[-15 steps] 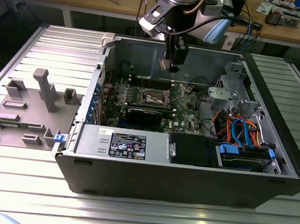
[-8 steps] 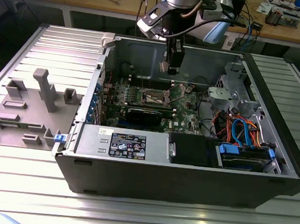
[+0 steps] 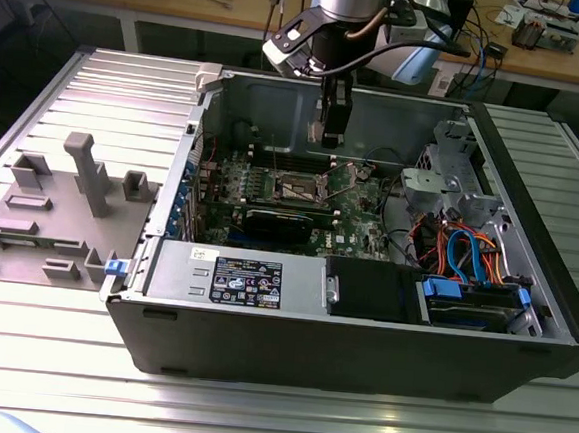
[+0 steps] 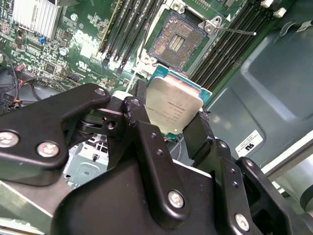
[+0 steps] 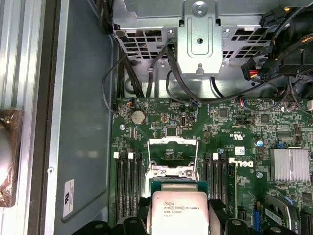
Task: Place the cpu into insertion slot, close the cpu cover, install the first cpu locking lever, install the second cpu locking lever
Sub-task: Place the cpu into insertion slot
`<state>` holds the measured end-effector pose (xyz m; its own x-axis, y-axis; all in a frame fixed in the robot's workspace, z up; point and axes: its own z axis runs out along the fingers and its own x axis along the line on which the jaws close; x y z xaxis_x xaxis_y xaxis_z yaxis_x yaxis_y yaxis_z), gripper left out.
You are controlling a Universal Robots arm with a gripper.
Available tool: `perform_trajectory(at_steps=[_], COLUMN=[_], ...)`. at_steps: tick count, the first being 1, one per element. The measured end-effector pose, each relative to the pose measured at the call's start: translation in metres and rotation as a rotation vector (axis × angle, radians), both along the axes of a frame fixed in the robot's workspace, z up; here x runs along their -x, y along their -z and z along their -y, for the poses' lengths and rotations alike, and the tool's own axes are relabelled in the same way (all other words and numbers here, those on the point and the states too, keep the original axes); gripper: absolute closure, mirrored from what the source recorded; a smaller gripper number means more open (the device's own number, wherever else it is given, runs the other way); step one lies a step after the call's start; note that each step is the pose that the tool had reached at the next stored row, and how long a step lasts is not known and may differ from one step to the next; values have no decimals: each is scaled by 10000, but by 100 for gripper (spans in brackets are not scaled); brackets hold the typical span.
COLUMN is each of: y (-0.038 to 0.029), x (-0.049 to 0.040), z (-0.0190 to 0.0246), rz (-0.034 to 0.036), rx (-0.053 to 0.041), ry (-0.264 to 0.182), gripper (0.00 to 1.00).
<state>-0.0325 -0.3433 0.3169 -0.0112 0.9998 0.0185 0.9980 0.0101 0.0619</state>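
Observation:
My gripper is shut on the cpu, a pale silvery square chip pinched by two opposite edges between the black fingers. In both wrist views the cpu hangs above the green board, just short of the insertion slot, whose dark pin field lies bare inside its silver rim. The cpu cover stands swung open beyond the slot. A thin locking lever sticks out beside the slot. In the exterior view the gripper hovers over the insertion slot, well above it.
The open computer case lies on a ribbed metal table. Memory slots flank the socket. A black graphics card, a labelled power supply, a drive cage and loose cables crowd the case. A grey fixture stands at the exterior view's left.

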Motion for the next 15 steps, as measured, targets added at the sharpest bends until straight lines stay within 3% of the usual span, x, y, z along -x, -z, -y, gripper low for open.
perform_trajectory(at_steps=[10, 15], y=[3, 37], x=[0, 0], z=[0, 0], rz=[-1, -1], rx=[3, 4], ry=[20, 451], gripper=[46, 46])
